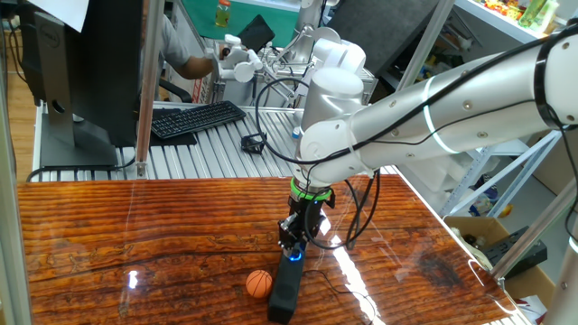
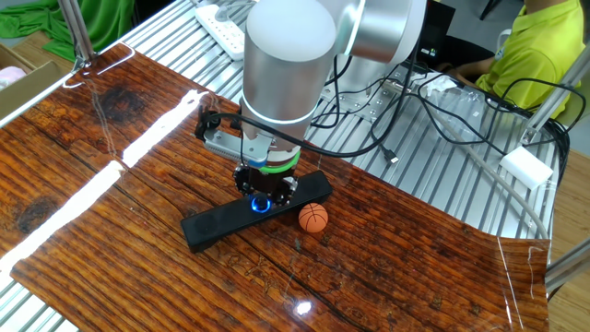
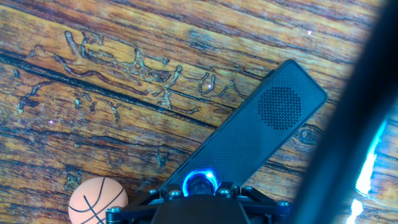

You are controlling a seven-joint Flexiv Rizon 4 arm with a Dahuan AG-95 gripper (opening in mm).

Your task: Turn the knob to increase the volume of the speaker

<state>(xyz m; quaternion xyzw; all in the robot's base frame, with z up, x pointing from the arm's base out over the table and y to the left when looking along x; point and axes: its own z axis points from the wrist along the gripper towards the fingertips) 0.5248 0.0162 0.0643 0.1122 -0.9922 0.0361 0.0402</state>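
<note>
Speaker (image 3: 256,134) lies flat, diagonal (knob (image 3: 200,181) near the middle).

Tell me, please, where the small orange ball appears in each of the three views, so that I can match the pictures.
One fixed view: the orange ball lies low, just left of centre, left of the speaker.
The other fixed view: near the centre, just in front of the speaker's right half.
Hand view: bottom left corner, partly cut off by the edge.
Shared landmark: the blue-lit knob on the speaker, under the gripper.
</note>
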